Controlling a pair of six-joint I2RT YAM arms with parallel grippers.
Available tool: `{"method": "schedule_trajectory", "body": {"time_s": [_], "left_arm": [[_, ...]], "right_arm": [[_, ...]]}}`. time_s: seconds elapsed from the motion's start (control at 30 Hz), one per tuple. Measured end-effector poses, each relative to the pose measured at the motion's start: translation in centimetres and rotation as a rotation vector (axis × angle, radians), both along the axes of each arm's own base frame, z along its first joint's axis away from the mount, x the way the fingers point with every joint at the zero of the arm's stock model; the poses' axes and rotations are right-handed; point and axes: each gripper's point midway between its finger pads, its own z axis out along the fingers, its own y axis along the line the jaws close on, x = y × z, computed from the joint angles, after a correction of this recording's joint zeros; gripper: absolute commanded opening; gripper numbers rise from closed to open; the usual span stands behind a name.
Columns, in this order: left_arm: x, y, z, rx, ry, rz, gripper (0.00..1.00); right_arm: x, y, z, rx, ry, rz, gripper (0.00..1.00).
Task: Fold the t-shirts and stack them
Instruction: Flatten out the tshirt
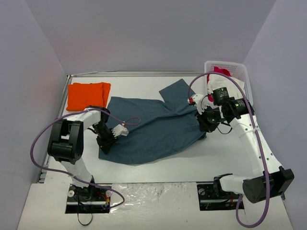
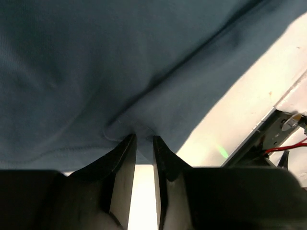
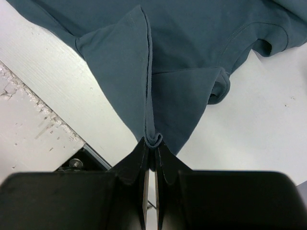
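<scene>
The dark slate-blue t-shirt [image 1: 153,125] lies spread and rumpled across the middle of the white table, one sleeve pointing to the back. The bright orange t-shirt [image 1: 88,95] lies folded at the back left. My left gripper [image 1: 106,142] is at the blue shirt's near-left edge. In the left wrist view its fingers [image 2: 142,141] stand nearly together, and the shirt [image 2: 120,72] puckers into their tips. My right gripper [image 1: 207,120] is at the shirt's right edge. In the right wrist view [image 3: 152,143] it is shut on a rolled fold of the shirt's [image 3: 192,43] edge, lifted into a ridge.
A white mesh basket [image 1: 238,73] stands at the back right and holds a red-pink garment [image 1: 220,72] and white cloth. A metal rail [image 1: 61,103] runs along the table's left edge. Grey walls enclose three sides. Purple cables loop over both arms.
</scene>
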Motion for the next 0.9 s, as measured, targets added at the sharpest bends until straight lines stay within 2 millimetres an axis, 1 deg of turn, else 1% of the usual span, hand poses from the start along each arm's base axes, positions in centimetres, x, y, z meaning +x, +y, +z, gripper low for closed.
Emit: {"method": "schedule_trajectory", "body": {"time_s": [0.1,0.43,0.47,0.57,0.7,0.73,0.8,0.9], "left_arm": [[0.3,-0.1,-0.5,0.004,0.012,0.007,0.19],[1.2,-0.6,-0.2,-0.02,-0.013,0.022,0.18],[1.2,-0.7,-0.2,-0.02,-0.014,0.023,0.19],[1.4,-0.7,0.0,-0.022,-0.026,0.027,0.25],[1.8,-0.8,0.2,-0.025,-0.052,0.032,0.26],[1.9,-0.8,0.3,-0.026,-0.062,0.034,0.27],[2.3,-0.9,0.3,-0.029,-0.085,0.041,0.33],[2.6,-0.9,0.5,-0.032,-0.105,0.047,0.34]], "right_arm": [[0.0,-0.1,-0.2,0.004,0.006,-0.003,0.0],[-0.1,-0.1,-0.4,0.009,0.013,-0.005,0.0],[-0.1,-0.1,-0.4,0.009,0.013,-0.006,0.0],[-0.1,-0.1,-0.5,0.009,0.014,-0.006,0.0],[-0.2,-0.1,-0.7,0.008,0.02,-0.006,0.0],[-0.2,-0.1,-0.8,0.008,0.021,-0.006,0.0],[-0.2,-0.1,-0.8,0.008,0.022,-0.005,0.0],[-0.3,-0.1,-0.9,0.01,0.026,-0.004,0.0]]}}
